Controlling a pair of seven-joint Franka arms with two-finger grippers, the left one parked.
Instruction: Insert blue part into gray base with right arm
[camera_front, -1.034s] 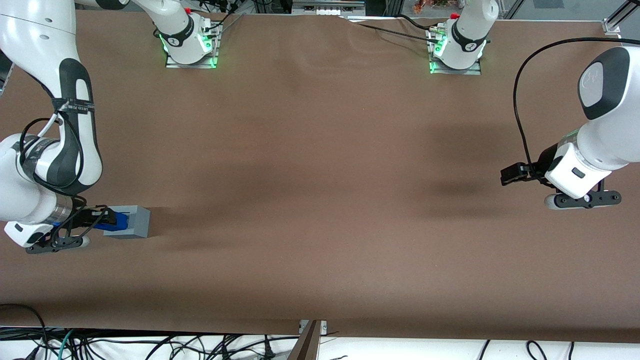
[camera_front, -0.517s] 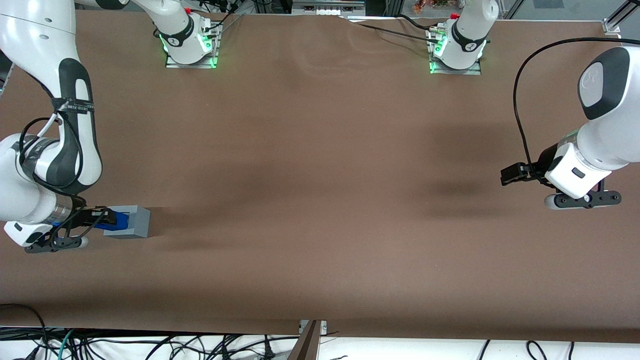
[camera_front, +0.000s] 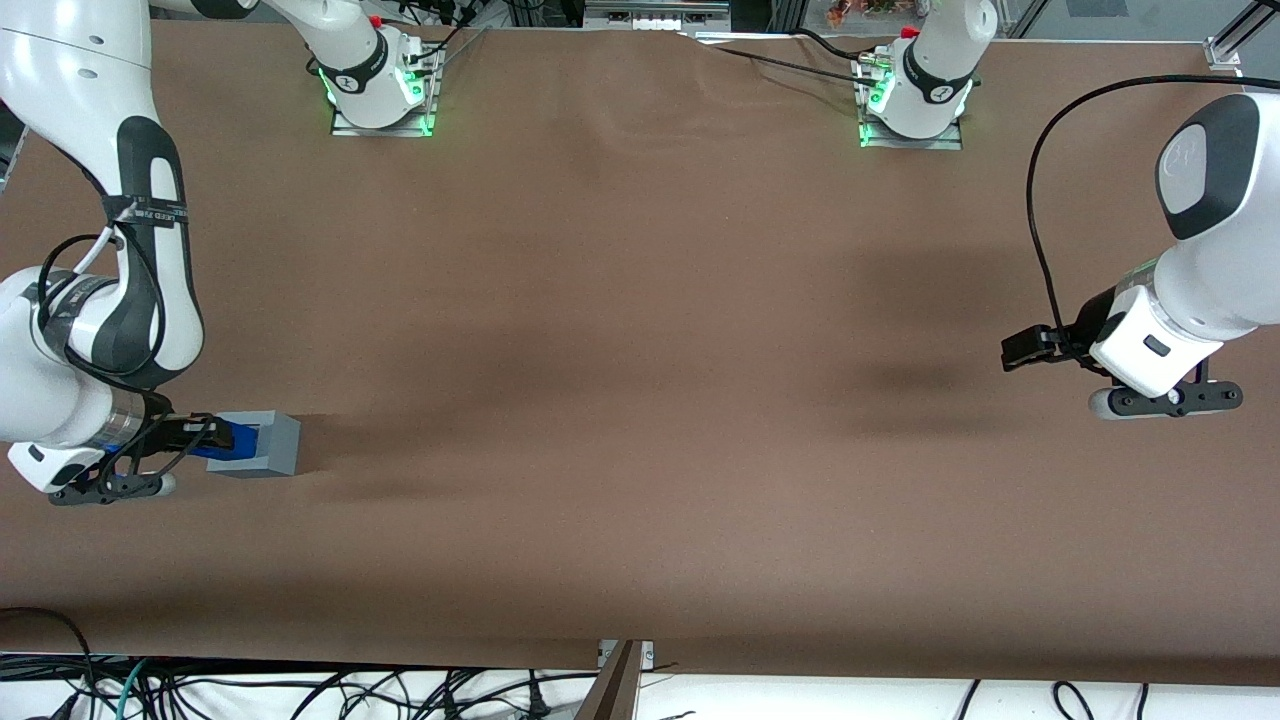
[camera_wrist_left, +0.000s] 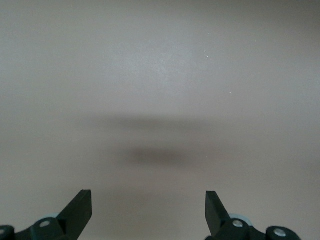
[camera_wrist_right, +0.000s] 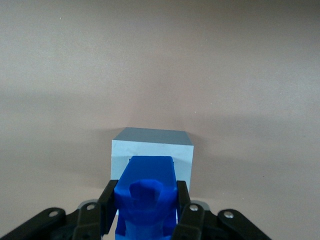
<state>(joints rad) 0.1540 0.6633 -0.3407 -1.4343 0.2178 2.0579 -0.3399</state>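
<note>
While the right arm (camera_front: 95, 300) reaches low at its own end of the counter (camera_front: 640, 330), its black pincer (camera_wrist_right: 146, 212) clamps the blue part (camera_wrist_right: 146, 197) between both fingers. That part's tip sits over the gray base's (camera_wrist_right: 152, 150) top, in or just above the recess. Brown covering spreads smooth and bare outward. Cables (camera_front: 300, 690) tangle below the counter's near edge.

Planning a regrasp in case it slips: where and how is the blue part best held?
Judging by the right wrist view, the gripper pinches the blue part across its two flat sides from above. That suits it: its lower end stays free to enter the gray base.
</note>
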